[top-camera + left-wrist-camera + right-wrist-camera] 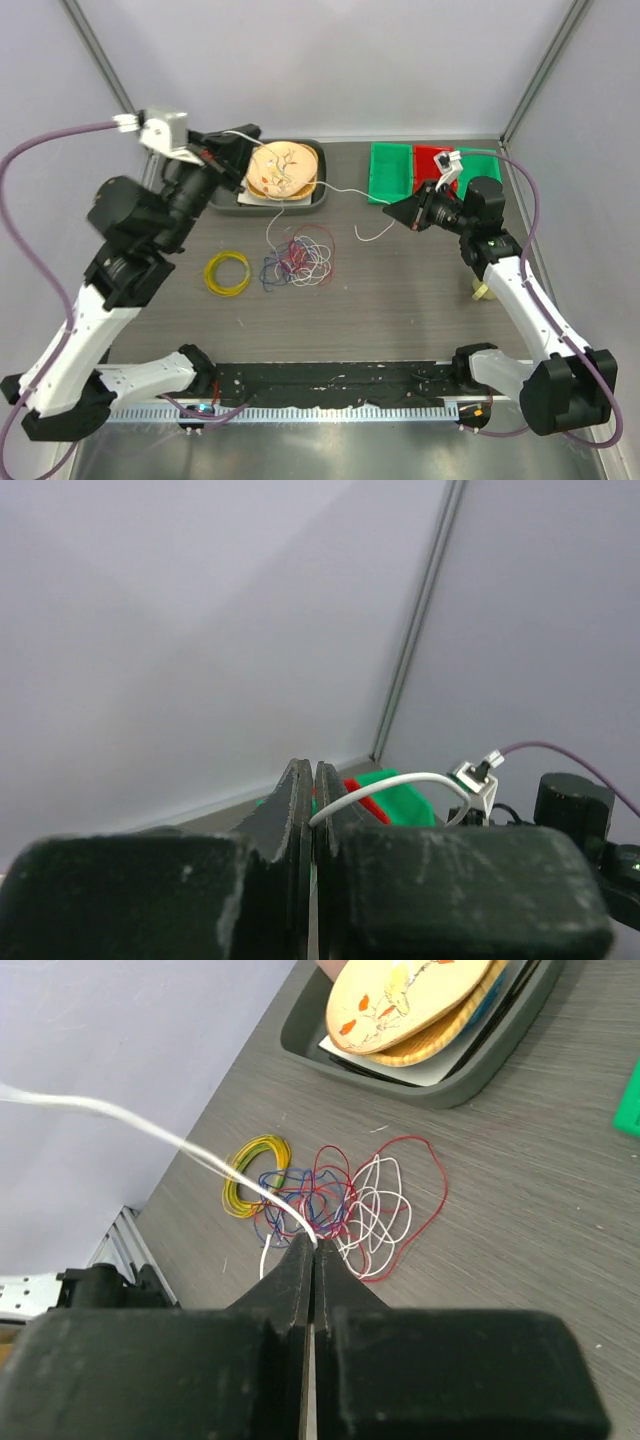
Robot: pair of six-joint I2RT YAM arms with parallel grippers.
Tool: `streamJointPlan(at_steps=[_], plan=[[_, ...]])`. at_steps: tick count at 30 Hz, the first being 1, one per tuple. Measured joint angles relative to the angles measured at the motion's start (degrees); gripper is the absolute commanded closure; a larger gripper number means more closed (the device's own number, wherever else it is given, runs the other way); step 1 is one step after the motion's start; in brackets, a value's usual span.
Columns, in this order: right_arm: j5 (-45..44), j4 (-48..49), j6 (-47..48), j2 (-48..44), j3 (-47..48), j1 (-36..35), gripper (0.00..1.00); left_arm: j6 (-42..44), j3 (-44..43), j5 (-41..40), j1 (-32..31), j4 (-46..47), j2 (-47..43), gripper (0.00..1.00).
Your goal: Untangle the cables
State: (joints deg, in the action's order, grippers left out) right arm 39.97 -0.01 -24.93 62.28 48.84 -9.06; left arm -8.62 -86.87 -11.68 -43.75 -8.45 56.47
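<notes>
The left pincer [314,775] and right pincer [312,1245] are each clamped shut on a thin white cable [400,777] strung between them above the tabletop [400,300]. Red, white and blue cables [298,255] lie tangled mid-tabletop, near a yellow wire ring [228,272].

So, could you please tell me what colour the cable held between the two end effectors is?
The cable is white; the right wrist view shows it best.
</notes>
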Motion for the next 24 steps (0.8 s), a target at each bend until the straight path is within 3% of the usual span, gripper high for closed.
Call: streamJointPlan(at_steps=[10,11,12,15,18,24], plan=[[3.9,9.4,-1.7,-5.9,-4.3,-0.9,0.96,-8.0,-6.8,14.3,0.0,-5.6,18.0,1.00],[4.1,10.4,-1.5,-6.3,-5.2,-1.5,0.92,-9.2,-7.2,15.9,0.0,-5.6,18.8,1.00],[4.1,11.0,-0.8,-6.5,-6.1,-2.6,0.76,-10.2,-7.8,17.3,0.0,-5.6,19.4,1.00],[3.2,10.1,1.3,-6.3,-6.6,-5.1,0.52,-12.3,-10.8,19.8,0.0,-5.8,21.2,1.00],[0.7,6.4,5.9,-7.1,-6.7,-6.6,0.36,-13.3,-13.1,20.6,0.0,-5.8,22.3,1.00],[-1.4,2.3,16.2,-17.8,-11.3,-6.6,0.21,-13.3,-11.5,19.8,0.0,-6.1,21.9,1.00]])
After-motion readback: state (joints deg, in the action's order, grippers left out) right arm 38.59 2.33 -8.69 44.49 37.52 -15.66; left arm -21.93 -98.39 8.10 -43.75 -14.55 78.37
